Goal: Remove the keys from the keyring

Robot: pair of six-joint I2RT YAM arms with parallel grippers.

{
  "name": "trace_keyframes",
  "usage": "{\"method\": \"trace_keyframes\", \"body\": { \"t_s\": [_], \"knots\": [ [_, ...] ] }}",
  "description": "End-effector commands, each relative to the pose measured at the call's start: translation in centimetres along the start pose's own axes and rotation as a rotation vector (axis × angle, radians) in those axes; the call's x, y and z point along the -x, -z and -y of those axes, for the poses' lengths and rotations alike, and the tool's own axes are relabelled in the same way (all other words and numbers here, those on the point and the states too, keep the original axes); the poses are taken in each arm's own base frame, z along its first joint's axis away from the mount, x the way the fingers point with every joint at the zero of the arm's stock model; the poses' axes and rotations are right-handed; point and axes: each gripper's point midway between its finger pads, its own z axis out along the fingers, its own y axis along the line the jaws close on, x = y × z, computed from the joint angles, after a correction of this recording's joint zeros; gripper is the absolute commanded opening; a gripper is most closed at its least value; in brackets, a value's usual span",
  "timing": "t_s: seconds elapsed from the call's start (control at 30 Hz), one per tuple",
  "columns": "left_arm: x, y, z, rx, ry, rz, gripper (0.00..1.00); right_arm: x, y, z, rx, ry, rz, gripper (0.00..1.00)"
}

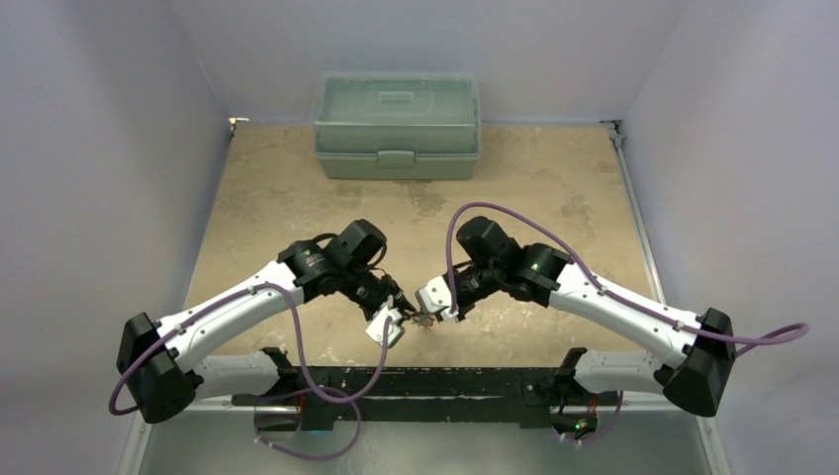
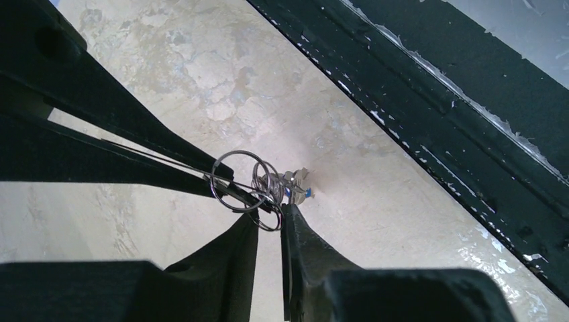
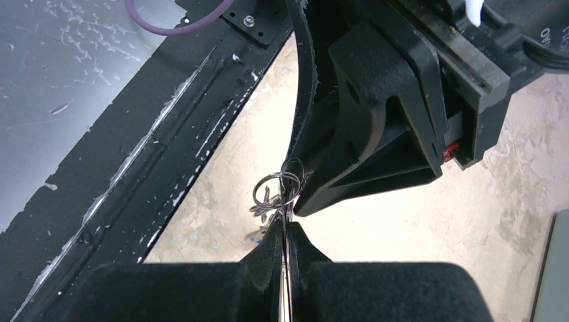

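Observation:
Both grippers meet over the table's near middle. My right gripper (image 1: 432, 302) (image 3: 286, 225) is shut on a thin silvery strip seen edge-on, which looks like the keyring (image 2: 201, 172). Round wire rings (image 2: 235, 181) hang from its end. They carry the small silvery keys (image 2: 295, 182) (image 3: 265, 204), one with a blue tag (image 2: 306, 194). My left gripper (image 1: 389, 325) (image 2: 270, 216) is closed to a narrow gap, with one small wire ring of the keys seen across its tips. The other coloured tags are hidden.
A pale green lidded toolbox (image 1: 397, 124) stands at the back of the table. A black rail (image 1: 416, 381) (image 2: 470, 121) (image 3: 134, 134) runs along the near edge just below the grippers. Grey walls close in the left, right and back.

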Motion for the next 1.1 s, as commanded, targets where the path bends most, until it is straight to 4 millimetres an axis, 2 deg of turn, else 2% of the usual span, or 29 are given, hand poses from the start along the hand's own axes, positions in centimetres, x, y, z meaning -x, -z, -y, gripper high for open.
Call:
{"method": "trace_keyframes", "body": {
  "t_s": [0.0,0.3,0.43,0.57,0.7,0.77,0.93,1.07],
  "knots": [
    [1.5,1.1,0.4,0.000,0.002,0.014,0.16,1.3,0.9,0.8,-0.054,0.024,0.052,0.00],
    [1.6,2.1,0.5,0.033,0.035,-0.026,0.01,0.0,1.7,0.9,-0.092,-0.022,0.040,0.00],
    [1.6,2.1,0.2,0.055,0.050,-0.023,0.01,-0.1,1.9,0.9,-0.097,-0.026,0.044,0.00],
    [0.6,2.4,-1.3,0.124,0.094,-0.031,0.39,-0.1,2.0,0.6,-0.079,-0.012,0.035,0.00],
    [0.8,1.9,-1.7,0.107,0.064,0.015,0.58,-0.2,1.8,0.5,-0.069,-0.009,0.031,0.00],
    [1.0,1.4,-1.7,0.091,0.062,0.039,0.62,-0.1,1.8,0.6,-0.066,-0.006,0.035,0.00],
    [1.1,-0.1,-2.2,0.067,0.065,0.071,0.62,0.4,1.8,1.0,-0.064,0.001,0.045,0.00],
    [1.6,-0.7,-2.5,0.074,0.071,0.100,0.55,0.1,1.6,1.0,-0.063,0.002,0.035,0.00]
  ]
}}
